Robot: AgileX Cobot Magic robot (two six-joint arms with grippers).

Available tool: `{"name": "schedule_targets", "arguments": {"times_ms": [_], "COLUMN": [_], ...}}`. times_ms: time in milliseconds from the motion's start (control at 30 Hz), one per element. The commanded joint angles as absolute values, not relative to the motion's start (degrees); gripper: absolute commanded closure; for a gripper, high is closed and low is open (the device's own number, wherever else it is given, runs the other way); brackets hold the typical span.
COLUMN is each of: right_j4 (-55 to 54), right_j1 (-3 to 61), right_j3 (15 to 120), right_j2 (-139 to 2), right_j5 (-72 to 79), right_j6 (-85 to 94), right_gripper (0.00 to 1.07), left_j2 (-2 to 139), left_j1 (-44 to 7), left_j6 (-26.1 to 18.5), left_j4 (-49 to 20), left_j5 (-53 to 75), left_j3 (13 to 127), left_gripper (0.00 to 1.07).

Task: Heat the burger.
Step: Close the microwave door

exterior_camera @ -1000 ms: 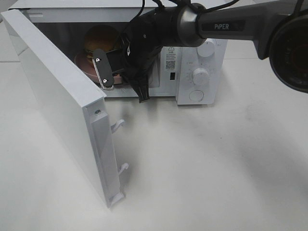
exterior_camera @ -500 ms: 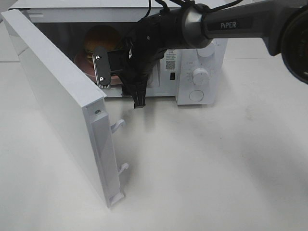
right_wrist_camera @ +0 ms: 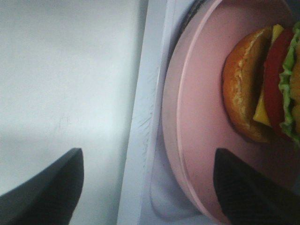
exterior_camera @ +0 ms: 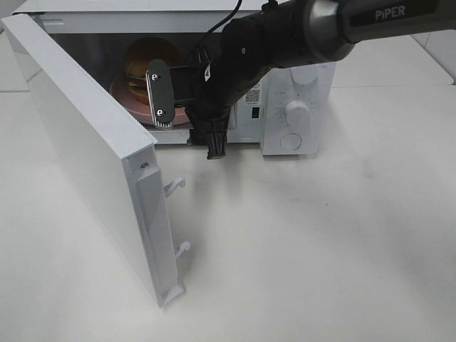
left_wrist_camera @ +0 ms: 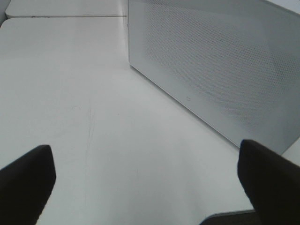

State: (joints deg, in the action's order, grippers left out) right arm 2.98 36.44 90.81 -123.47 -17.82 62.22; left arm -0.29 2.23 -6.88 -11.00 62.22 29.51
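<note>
The right gripper (right_wrist_camera: 147, 192) holds its dark fingers (right_wrist_camera: 44, 190) wide apart, one over the white table (right_wrist_camera: 65, 70), the other over the pink plate (right_wrist_camera: 197, 117) — the burger (right_wrist_camera: 262, 84) lies on it just ahead, untouched.

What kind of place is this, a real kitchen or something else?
Probably a robotics test bench, not a kitchen: a white microwave stands open on a plain white table, a burger on a pink plate inside, and a robot arm at its opening.
</note>
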Motion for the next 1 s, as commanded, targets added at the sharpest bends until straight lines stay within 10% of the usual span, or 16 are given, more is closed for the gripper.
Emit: {"name": "schedule_targets", "arguments": {"times_ms": [33, 1000], "right_j4": [2.86, 3.27], "right_j1": [36.38, 33.63], "right_j3": [89.09, 65.78], "right_j2": [-121.3, -97.0], "right_j5": [-17.59, -18.74], "right_j6": [61.54, 48.24], "right_gripper": [0.31, 0.31], "left_j2": [-1.15, -1.15], "left_j1": [2.01, 2.01], "left_j6": [-6.47, -6.47], "left_j4": [-11.12, -11.12], "left_j5": [61.48, 61.48], "left_j3": [29.56, 29.56], "left_gripper": [0.09, 0.09]}}
